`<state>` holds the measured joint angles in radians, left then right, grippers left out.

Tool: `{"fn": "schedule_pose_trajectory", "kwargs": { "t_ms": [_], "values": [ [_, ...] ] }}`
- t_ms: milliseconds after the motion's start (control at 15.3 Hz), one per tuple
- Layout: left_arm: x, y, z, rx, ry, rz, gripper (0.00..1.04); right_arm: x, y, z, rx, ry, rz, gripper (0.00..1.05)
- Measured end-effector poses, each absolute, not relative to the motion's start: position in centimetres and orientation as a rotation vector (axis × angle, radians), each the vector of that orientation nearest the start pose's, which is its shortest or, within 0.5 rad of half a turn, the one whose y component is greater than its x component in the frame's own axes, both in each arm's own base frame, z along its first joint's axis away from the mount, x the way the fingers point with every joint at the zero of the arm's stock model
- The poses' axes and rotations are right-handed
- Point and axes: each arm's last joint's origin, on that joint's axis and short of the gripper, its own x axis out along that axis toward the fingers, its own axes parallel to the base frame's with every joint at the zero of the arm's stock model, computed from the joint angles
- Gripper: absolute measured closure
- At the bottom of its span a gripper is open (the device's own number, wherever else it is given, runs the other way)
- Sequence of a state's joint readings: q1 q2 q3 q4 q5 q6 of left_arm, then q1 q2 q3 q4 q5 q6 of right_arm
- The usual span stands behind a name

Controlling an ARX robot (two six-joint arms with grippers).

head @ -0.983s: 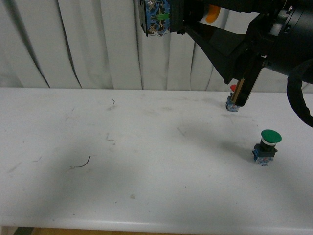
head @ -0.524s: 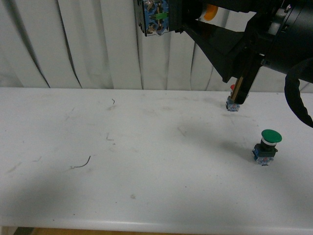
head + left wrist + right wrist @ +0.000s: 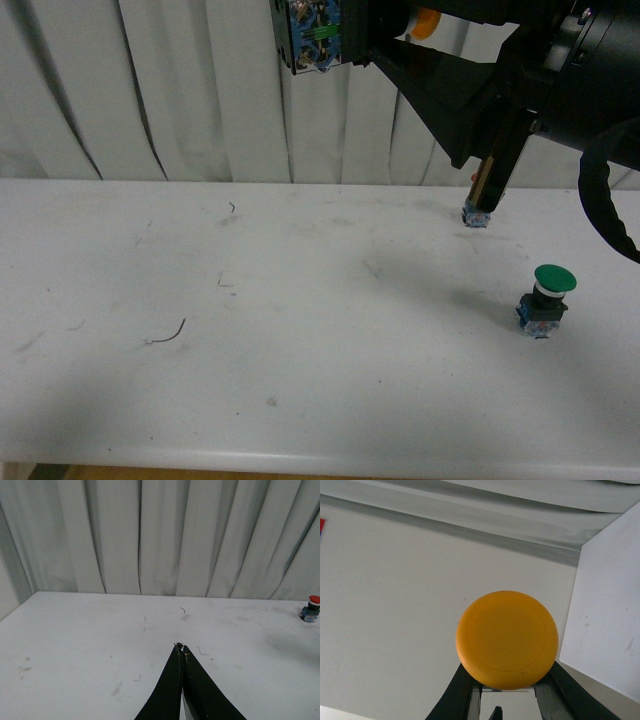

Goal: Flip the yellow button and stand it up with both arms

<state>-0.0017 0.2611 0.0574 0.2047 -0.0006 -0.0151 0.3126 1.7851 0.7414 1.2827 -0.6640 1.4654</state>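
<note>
Close to the front camera, the right gripper (image 3: 507, 681) clamps the yellow button (image 3: 507, 639) just behind its cap. It holds the button sideways, high above the worktop (image 3: 300, 380), with the blue-and-black base toward the robot's left and the cap toward its right. The left gripper (image 3: 181, 648) hangs over the worktop with its fingers pressed together, holding nothing. Farther on stands a green button (image 3: 546, 297), and beyond it a red button (image 3: 311, 608) near the curtain (image 3: 160, 535).

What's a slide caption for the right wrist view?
Right claw grips the yellow button, its cap facing the wrist camera.
</note>
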Motion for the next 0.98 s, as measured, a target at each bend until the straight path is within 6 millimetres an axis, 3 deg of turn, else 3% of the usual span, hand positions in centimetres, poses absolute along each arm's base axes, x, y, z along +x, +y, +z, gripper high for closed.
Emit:
{"fn": "schedule_pose_trajectory", "kwargs": {
  "t_ms": [393, 983],
  "values": [
    [10.0, 0.0, 16.2, -0.015, 0.044, -0.003, 1.03, 31.9, 12.0, 19.6, 1.294, 0.515, 0.943, 0.79],
    [9.8, 0.0, 16.5, -0.015, 0.006, -0.001, 1.03, 31.5, 12.1, 19.2, 1.253, 0.493, 0.925, 0.80]
  ]
}}
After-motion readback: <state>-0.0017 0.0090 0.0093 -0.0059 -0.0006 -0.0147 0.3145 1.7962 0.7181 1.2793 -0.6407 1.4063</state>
